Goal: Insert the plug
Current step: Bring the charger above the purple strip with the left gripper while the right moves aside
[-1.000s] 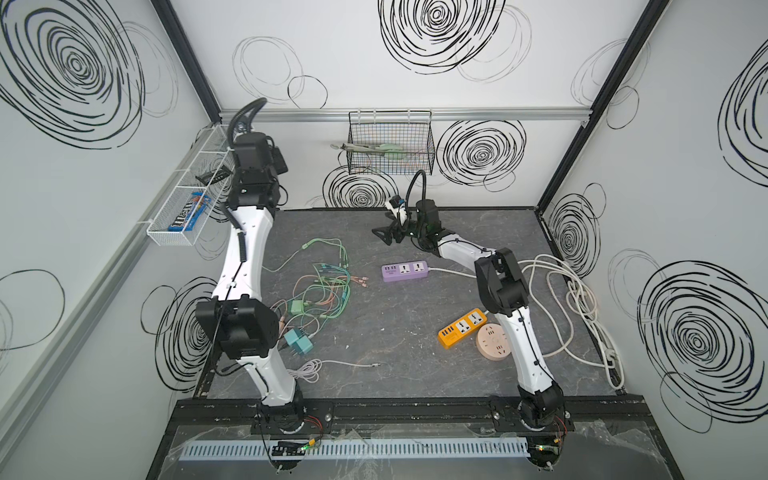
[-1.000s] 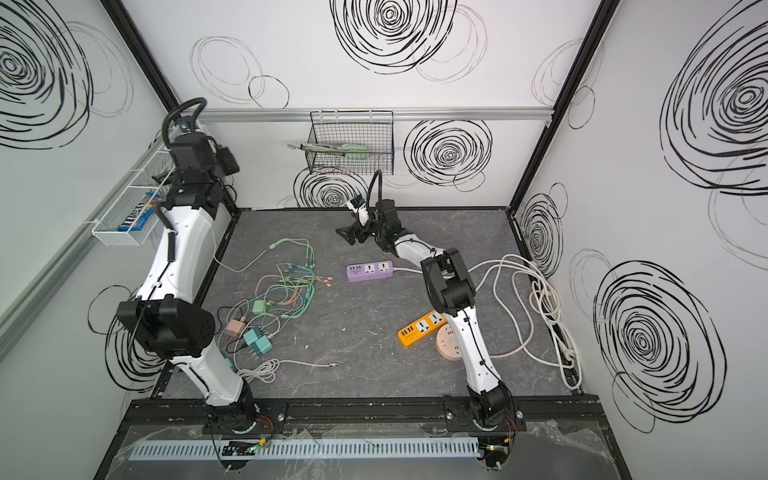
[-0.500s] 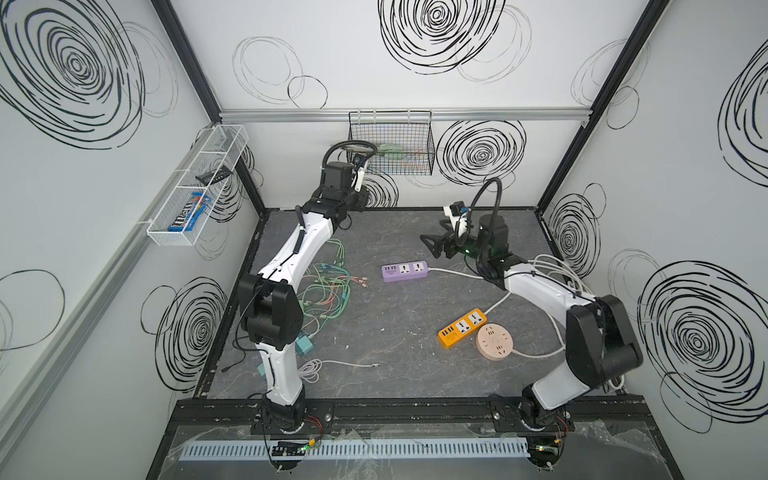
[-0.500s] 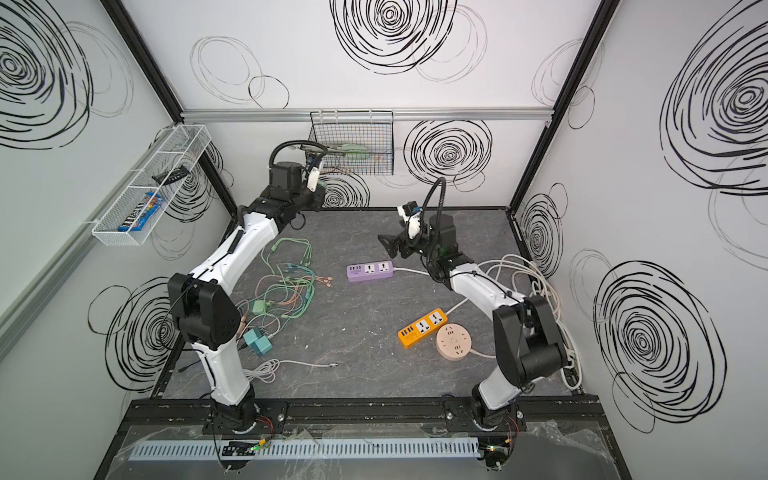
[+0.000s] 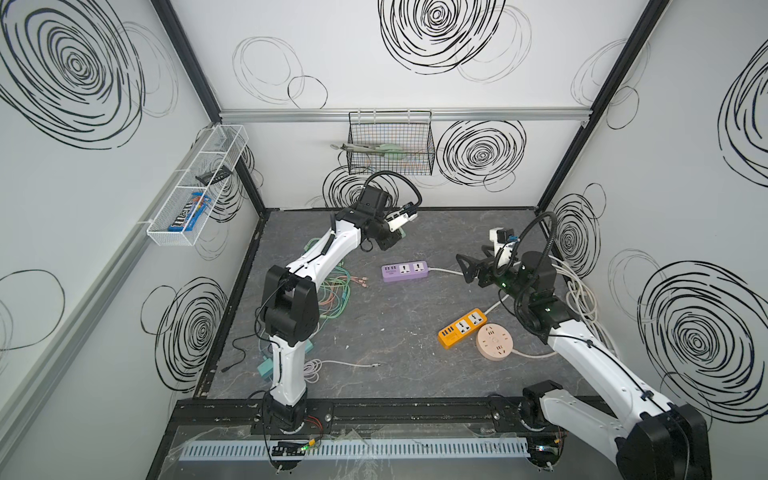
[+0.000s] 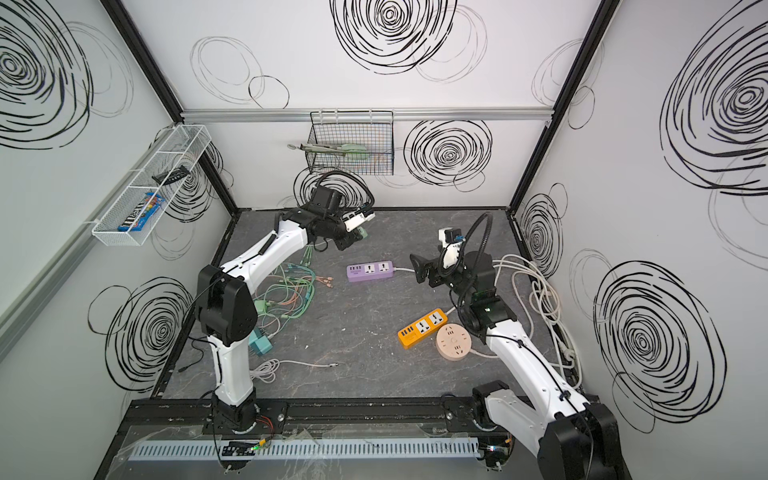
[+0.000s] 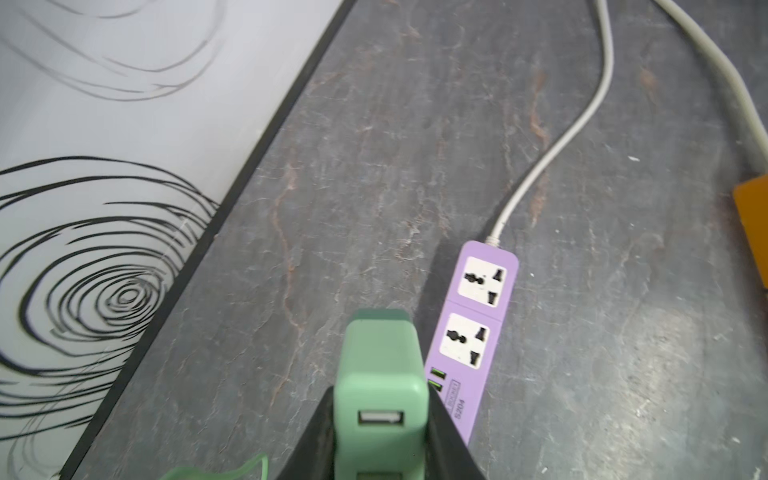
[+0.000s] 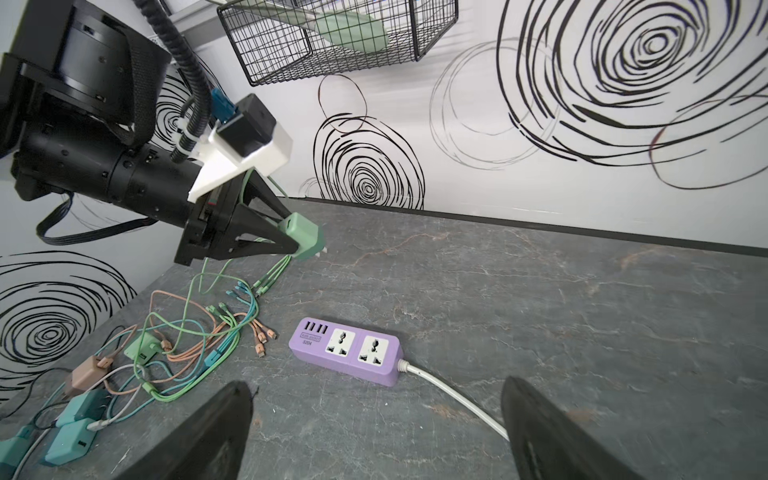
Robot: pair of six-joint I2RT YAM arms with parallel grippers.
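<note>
A green plug [image 7: 380, 374], a boxy adapter with a USB port on its back, sits between the black fingers of my left gripper [image 7: 380, 397], which is shut on it. In a top view the plug [image 6: 363, 233] hangs above the floor, behind and left of the purple power strip [image 6: 371, 271]. The strip [image 7: 478, 328] lies flat with two empty sockets facing up. My right gripper [image 8: 374, 415] stands open and empty, low beside the strip's [image 8: 347, 351] cord end. Both top views show it [image 5: 463, 266] just right of the strip [image 5: 405, 270].
An orange power strip [image 5: 462, 328] and a round beige socket [image 5: 496, 341] lie at the front right. Tangled coloured cables [image 5: 336, 286] and teal adapters [image 5: 266, 368] lie on the left. White cords [image 5: 582, 291] pile along the right wall. A wire basket [image 5: 390, 145] hangs on the back wall.
The left arm has swung from the left wall across to the rear middle, above the floor behind the strip. The right gripper has moved from behind the strip to its right end.
</note>
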